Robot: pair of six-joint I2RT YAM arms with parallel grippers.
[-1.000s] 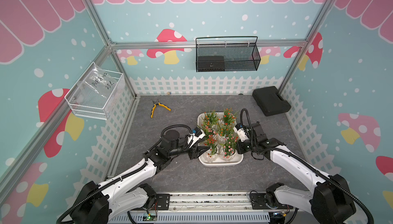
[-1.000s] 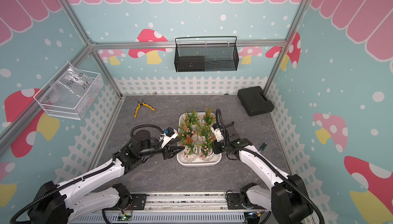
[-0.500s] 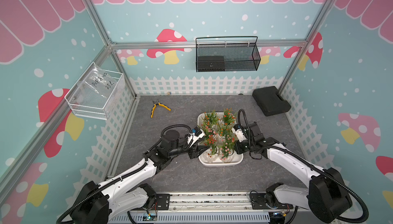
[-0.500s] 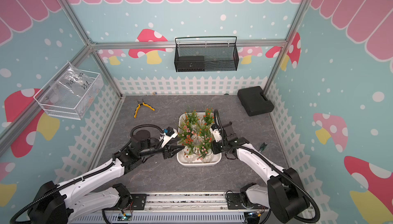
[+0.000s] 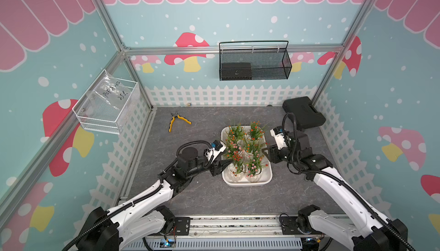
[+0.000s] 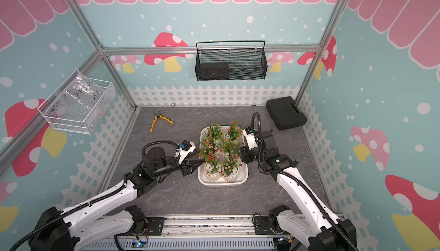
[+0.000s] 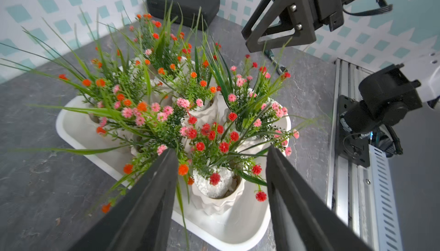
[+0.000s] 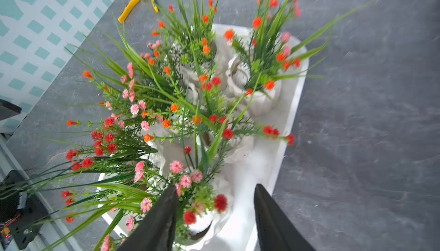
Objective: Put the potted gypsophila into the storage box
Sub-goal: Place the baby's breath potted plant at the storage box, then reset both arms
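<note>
The storage box [image 5: 247, 183] [image 6: 222, 183] is a shallow white tray on the grey floor, and several potted gypsophila [image 5: 245, 152] [image 6: 220, 153] stand in it in white ribbed pots. My left gripper [image 5: 226, 163] [image 6: 198, 164] is open at the tray's left edge. In the left wrist view the left gripper [image 7: 222, 149] straddles the near pot [image 7: 215, 195] without touching it. My right gripper [image 5: 266, 153] [image 6: 241, 154] is open at the tray's right side. In the right wrist view the right gripper [image 8: 216, 187] hangs over a pink and red flowered pot [image 8: 204, 223], and the tray wall [image 8: 292, 109] shows beyond it.
Yellow pliers [image 5: 178, 121] lie at the back left of the floor. A black hard case [image 5: 303, 115] sits in the back right corner. A black mesh basket [image 5: 254, 64] hangs on the back wall and a white wire basket [image 5: 107, 105] on the left wall.
The right gripper's jaws have gone from shut to open beside the tray's right edge. The left arm and gripper have drawn back slightly.
</note>
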